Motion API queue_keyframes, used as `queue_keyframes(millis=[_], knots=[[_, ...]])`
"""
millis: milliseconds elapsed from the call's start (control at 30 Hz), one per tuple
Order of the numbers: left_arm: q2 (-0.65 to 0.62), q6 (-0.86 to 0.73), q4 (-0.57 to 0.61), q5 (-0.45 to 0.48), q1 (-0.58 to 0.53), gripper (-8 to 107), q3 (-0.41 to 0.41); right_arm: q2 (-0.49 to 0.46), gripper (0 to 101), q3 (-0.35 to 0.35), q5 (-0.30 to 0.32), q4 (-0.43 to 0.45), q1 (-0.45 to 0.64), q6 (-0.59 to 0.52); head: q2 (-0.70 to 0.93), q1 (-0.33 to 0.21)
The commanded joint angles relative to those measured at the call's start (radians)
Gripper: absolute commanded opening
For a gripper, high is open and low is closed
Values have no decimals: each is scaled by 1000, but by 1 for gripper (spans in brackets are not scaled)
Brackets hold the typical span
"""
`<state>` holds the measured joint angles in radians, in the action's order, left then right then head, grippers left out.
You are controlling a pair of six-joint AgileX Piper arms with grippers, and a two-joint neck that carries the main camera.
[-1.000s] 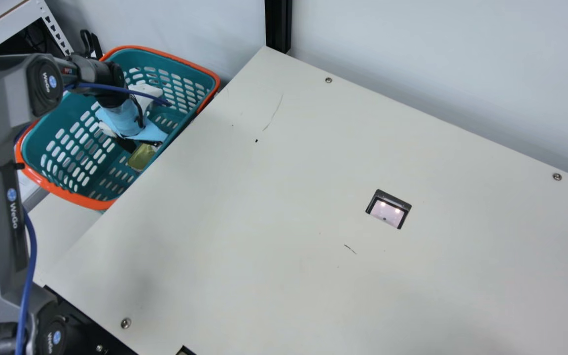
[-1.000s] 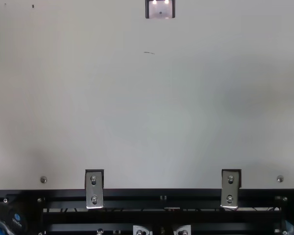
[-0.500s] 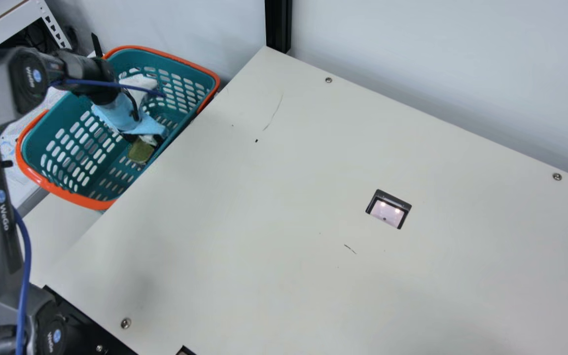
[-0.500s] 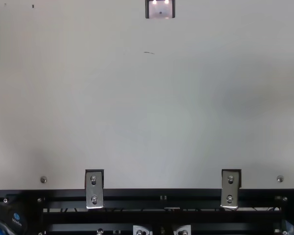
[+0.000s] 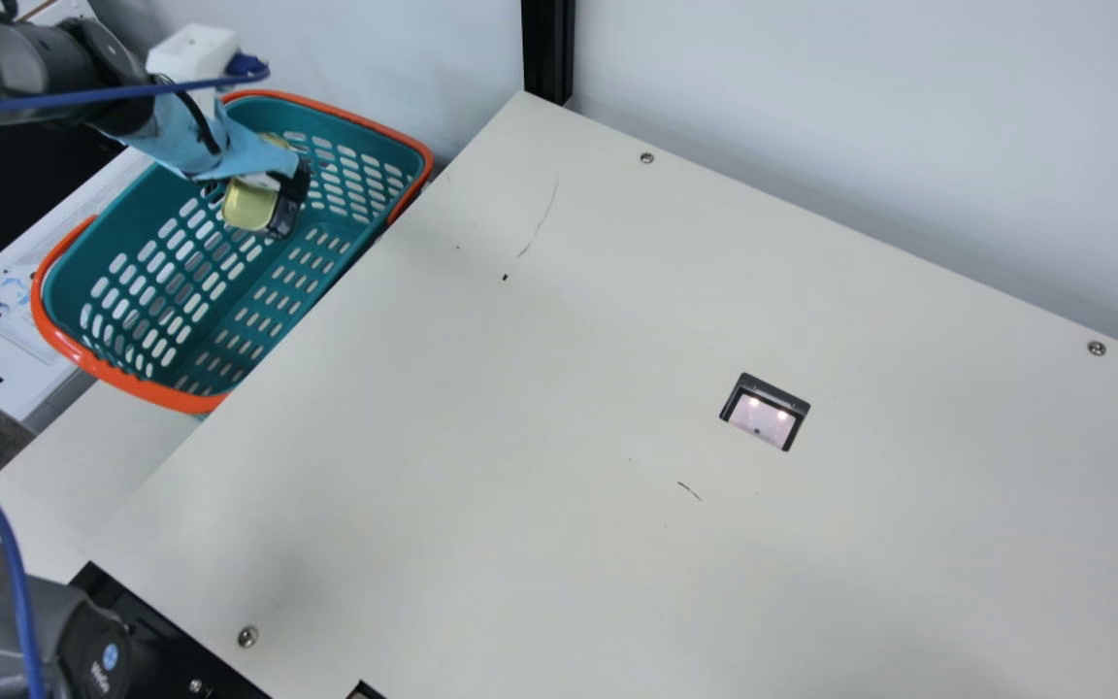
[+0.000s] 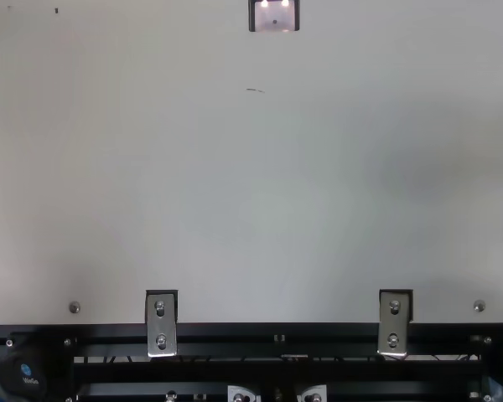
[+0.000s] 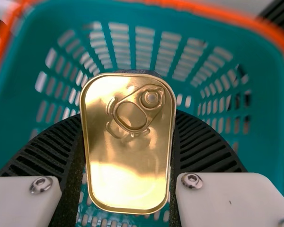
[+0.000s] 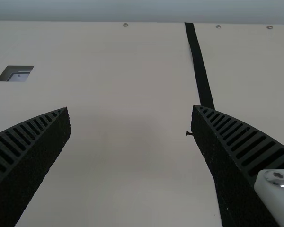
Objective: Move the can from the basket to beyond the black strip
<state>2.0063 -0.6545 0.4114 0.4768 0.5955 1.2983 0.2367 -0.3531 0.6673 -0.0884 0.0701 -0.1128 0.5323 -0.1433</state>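
Left end effector (image 5: 270, 202): closed down to the width of one gold-lidded can (image 7: 128, 170), which is gripped between two black ribbed fingers, one along each long side; ring-pull lid faced to the wrist camera. The can is carried at the mouth of a teal basket (image 5: 171, 394) with orange rim; whether above or below the rim cannot be told. Basket: set beside the tabletop (image 5: 617, 291). Right end effector (image 8: 130, 109): fingers spread wide, tabletop seen between. Black strip (image 8: 199, 66): laid across the tabletop, partly covered by one finger.
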Motion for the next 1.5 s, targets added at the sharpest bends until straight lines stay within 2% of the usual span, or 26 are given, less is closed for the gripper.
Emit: queue_keyframes(millis=[0,200,400,667,900,1367,1467], knots=[[-118,29,-8,-7,-8,10,-22,0,101,0,0,0,0,0,20,-31],[-280,136,-56,-4,-44,10,-47,0,101,0,0,0,0,0,20,-31],[-411,280,-118,37,-89,10,-23,0,101,0,0,0,0,0,20,-31],[-528,462,-166,201,-164,10,34,0,101,0,0,0,0,0,20,-31],[-605,537,-168,347,-231,10,43,0,101,0,0,0,0,0,20,-31],[-711,616,-34,693,-256,10,23,0,101,0,0,0,0,0,20,-31],[-751,588,-71,667,-260,10,5,0,101,0,0,0,0,0,20,-31]])
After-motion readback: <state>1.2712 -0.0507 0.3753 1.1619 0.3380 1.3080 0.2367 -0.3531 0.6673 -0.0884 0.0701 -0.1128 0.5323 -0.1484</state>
